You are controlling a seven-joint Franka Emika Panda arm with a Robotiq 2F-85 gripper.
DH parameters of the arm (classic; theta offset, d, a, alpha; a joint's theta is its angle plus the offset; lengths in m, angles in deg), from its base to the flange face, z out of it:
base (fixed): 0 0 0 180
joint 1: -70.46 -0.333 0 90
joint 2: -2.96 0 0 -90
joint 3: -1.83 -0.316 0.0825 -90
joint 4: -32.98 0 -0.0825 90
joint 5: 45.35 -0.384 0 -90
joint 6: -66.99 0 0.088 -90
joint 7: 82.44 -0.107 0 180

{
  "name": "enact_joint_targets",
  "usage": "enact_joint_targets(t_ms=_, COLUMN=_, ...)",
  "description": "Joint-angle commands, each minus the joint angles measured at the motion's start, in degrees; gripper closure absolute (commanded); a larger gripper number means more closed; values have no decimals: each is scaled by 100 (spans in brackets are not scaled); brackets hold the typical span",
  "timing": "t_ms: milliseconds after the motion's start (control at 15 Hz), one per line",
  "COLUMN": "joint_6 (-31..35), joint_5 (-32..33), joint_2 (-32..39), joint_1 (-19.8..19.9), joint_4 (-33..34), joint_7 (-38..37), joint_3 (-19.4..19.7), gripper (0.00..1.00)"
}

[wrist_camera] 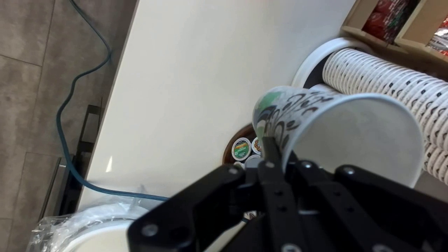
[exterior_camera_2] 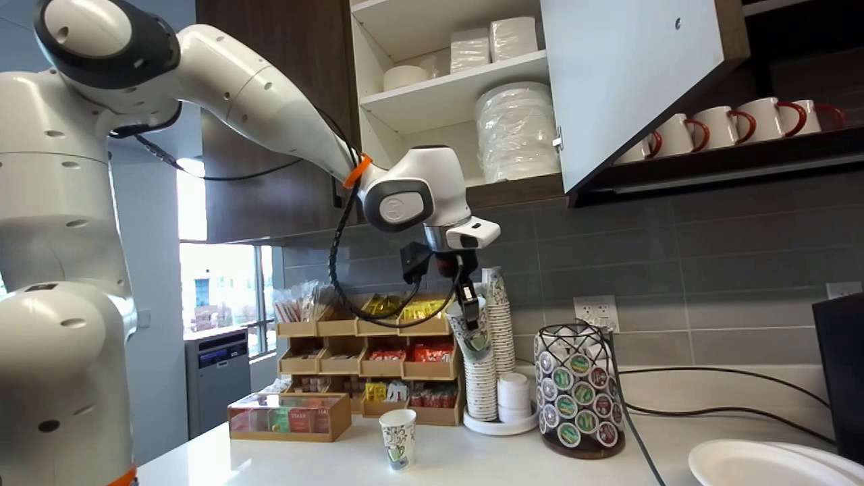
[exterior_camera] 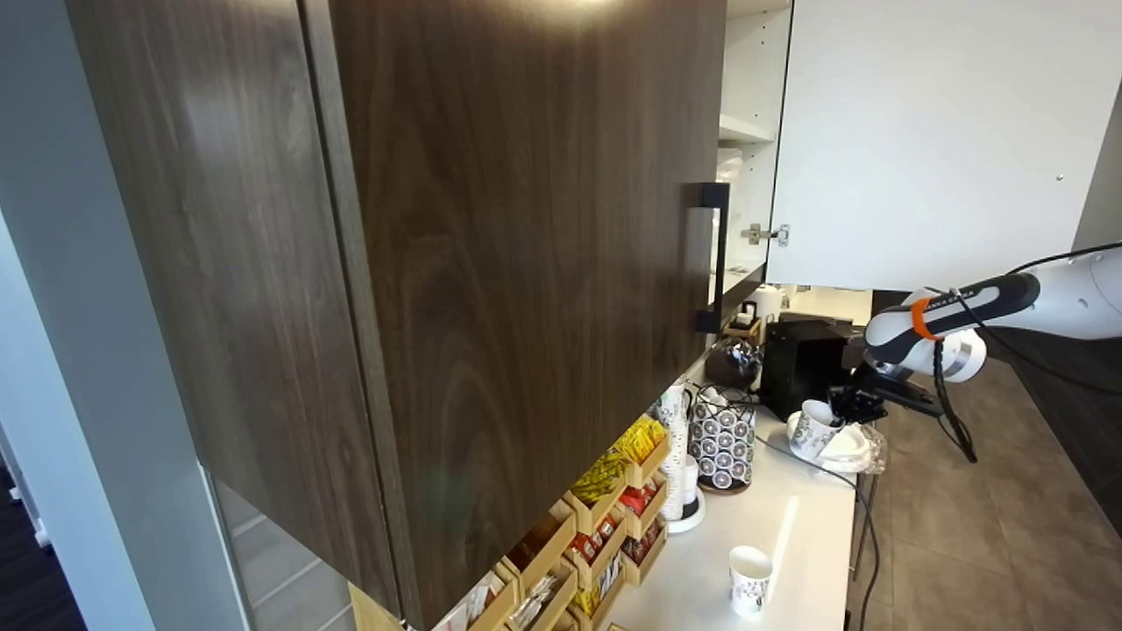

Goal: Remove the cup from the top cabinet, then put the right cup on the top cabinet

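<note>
Packet box (exterior_camera_2: 290, 418): on the bench (exterior_camera_2: 324, 466), before the snack rack (exterior_camera_2: 382, 367).
Standing cup (exterior_camera_2: 397, 439): upright on the bench, patterned.
Top cabinet (exterior_camera_2: 439, 89): standing open, wrapped white stack (exterior_camera_2: 518, 135) inside.
Tool (exterior_camera_2: 470, 320): pinching the wall of the held cup (exterior_camera_2: 474, 344) at the rim.
Held cup: tilted, raised above the bench.
Pod carousel (exterior_camera_2: 580, 398): on the bench, beside the cup stacks (exterior_camera_2: 481, 391).

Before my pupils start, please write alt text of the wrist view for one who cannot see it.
A black gripper holds a patterned white cup by its side, its open mouth showing, with a white counter below. Stacked cups show at the right, and a blue-green cord winds down the left.
</note>
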Motion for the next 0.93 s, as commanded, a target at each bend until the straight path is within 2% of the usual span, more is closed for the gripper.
enact_joint_targets(t_ms=0, joint_6=-8, joint_5=18, joint_2=4, joint_1=-58, joint_4=-14, joint_7=-10, joint_3=57, gripper=96)
enact_joint_targets(t_ms=67, joint_6=81, joint_5=-5, joint_2=32, joint_1=-68, joint_4=12, joint_7=106, joint_3=61, gripper=99)
enact_joint_targets(t_ms=533, joint_6=-320, joint_5=-96, joint_2=-552, joint_1=-286, joint_4=842, joint_7=356, joint_3=31, gripper=99)
enact_joint_targets(t_ms=867, joint_6=-1472, joint_5=54, joint_2=-1012, joint_1=-367, joint_4=1379, joint_7=465, joint_3=122, gripper=99)
